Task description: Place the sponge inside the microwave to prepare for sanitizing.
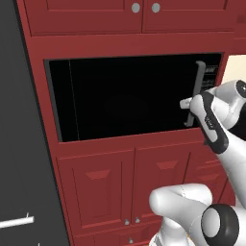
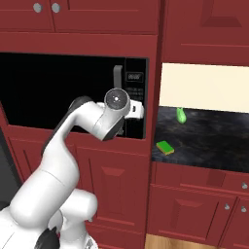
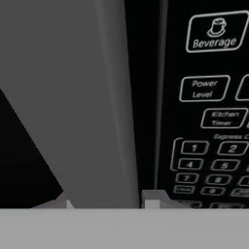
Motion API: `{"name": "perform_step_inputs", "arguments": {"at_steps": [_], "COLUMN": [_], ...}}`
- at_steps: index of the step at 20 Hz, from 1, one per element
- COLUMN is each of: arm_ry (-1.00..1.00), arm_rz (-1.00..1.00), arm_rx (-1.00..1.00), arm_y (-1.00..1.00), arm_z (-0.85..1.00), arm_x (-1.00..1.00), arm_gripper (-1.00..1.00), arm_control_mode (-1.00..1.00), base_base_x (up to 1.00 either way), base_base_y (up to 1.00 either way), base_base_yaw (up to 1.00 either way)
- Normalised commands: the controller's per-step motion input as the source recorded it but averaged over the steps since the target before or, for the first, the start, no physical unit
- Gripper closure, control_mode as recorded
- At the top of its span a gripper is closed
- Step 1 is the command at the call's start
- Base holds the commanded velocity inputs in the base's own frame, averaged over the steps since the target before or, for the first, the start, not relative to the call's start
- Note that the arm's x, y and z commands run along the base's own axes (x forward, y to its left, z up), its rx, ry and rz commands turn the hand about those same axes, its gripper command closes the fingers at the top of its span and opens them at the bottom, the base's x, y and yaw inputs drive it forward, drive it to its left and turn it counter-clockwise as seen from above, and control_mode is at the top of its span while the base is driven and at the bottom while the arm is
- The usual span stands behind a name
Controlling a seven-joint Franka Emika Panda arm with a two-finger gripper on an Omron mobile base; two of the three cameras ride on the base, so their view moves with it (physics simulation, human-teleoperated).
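You've got the gripper (image 3: 104,202) clamped on the microwave (image 1: 129,98) door's grey handle (image 3: 73,97), door shut. Sponge (image 2: 165,147) sits on dark counter (image 2: 214,141) to the right, near a green bottle (image 2: 181,115)

I see red panelled cabinets (image 1: 120,192) above and below, with round grey knobs (image 1: 136,7). To the right sits a dark speckled counter (image 2: 214,138) beneath a cream wall (image 2: 204,87); wooden floor (image 2: 160,241) below.
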Motion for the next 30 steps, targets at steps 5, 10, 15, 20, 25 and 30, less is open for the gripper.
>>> {"name": "perform_step_inputs", "arguments": {"at_steps": [5,10,15,20,25,30], "arm_ry": [0.05,0.13,0.00,-0.02,0.05,0.00], "arm_rz": [0.00,0.12,0.07,0.04,0.00,-0.01], "arm_rx": [0.02,0.02,0.00,0.00,-0.01,0.00], "arm_y": [0.11,0.03,0.15,0.29,0.35,0.30], "arm_z": [-0.05,-0.05,-0.09,-0.01,0.06,0.02], "arm_x": [0.23,-0.30,-0.57,-0.60,-0.52,-0.56], "arm_gripper": [1.00,1.00,1.00,1.00,1.00,1.00], "arm_control_mode": [-1.00,-1.00,-1.00,-1.00,-1.00,-1.00], "base_base_x": [0.00,0.00,0.00,0.00,0.00,0.00], "base_base_y": [0.00,0.00,0.00,0.00,0.00,0.00], "base_base_yaw": [0.00,0.00,0.00,0.00,0.00,0.00]}}
